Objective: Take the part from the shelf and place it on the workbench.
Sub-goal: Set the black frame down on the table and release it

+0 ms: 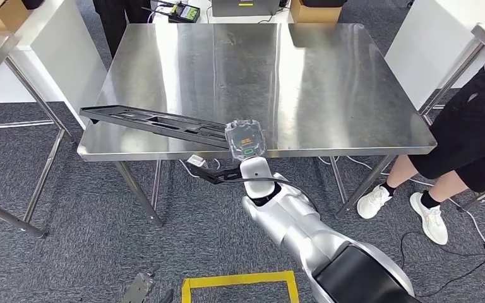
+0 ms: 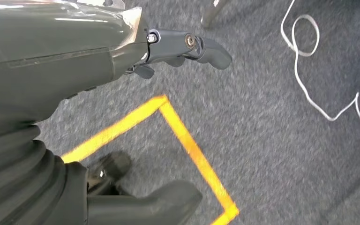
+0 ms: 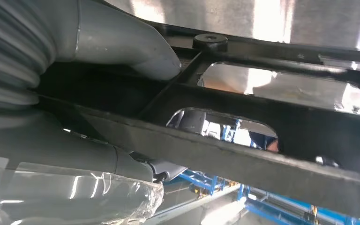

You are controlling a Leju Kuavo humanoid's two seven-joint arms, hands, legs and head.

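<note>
A long black plastic part (image 1: 155, 121) with cut-out windows lies slanted over the front left of the steel workbench (image 1: 328, 82). My right hand (image 1: 246, 140) grips its near end at the bench's front edge. In the right wrist view the grey thumb (image 3: 136, 47) presses on the part (image 3: 272, 117), whose bars run across the shiny bench top. My left hand (image 2: 187, 47) hangs over the carpet, fingers stretched out, holding nothing.
A person (image 1: 473, 132) in black shorts and white shoes stands by the bench's right front corner. Other tables stand at the left (image 1: 0, 57) and far right. Yellow floor tape (image 1: 240, 281) and cables lie on the grey carpet.
</note>
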